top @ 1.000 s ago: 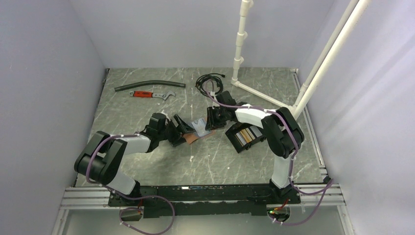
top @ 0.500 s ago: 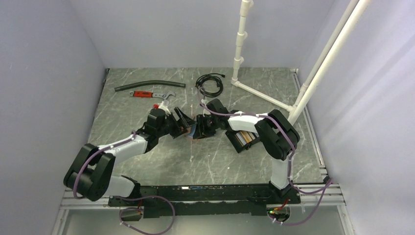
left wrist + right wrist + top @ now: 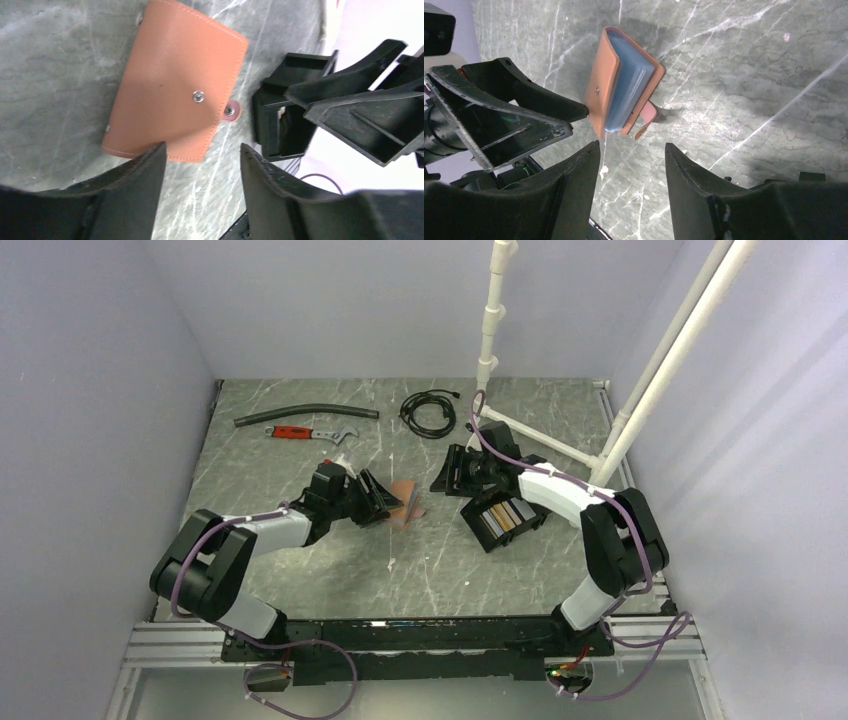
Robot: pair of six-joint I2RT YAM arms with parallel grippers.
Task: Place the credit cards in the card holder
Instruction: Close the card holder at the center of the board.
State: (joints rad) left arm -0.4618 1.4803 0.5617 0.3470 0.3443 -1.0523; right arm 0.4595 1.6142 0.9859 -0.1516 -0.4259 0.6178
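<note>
The card holder (image 3: 476, 527), a black shallow tray, lies at right of centre. Credit cards (image 3: 506, 514) in gold, brown and grey lie side by side in it. A tan snap wallet (image 3: 406, 502) sits between the arms, half open, with bluish card edges or sleeves (image 3: 626, 87) inside. My left gripper (image 3: 390, 504) is open at the wallet's left side. One of its fingertips (image 3: 580, 111) is near the leather (image 3: 175, 95). My right gripper (image 3: 443, 478) is open and stands clear to the wallet's right. Nothing sits between either pair of jaws (image 3: 200, 150) (image 3: 631, 147).
At the back lie a red-handled wrench (image 3: 300, 432), a dark hose (image 3: 305, 416) and a coiled black cable (image 3: 428, 412). A white pipe frame (image 3: 540, 438) rises at the back right, close behind the right arm.
My right gripper has drawn back to the right, away from the wallet, and opened wider. The left gripper has narrowed a little and stays at the wallet. The wallet rests on the table.
</note>
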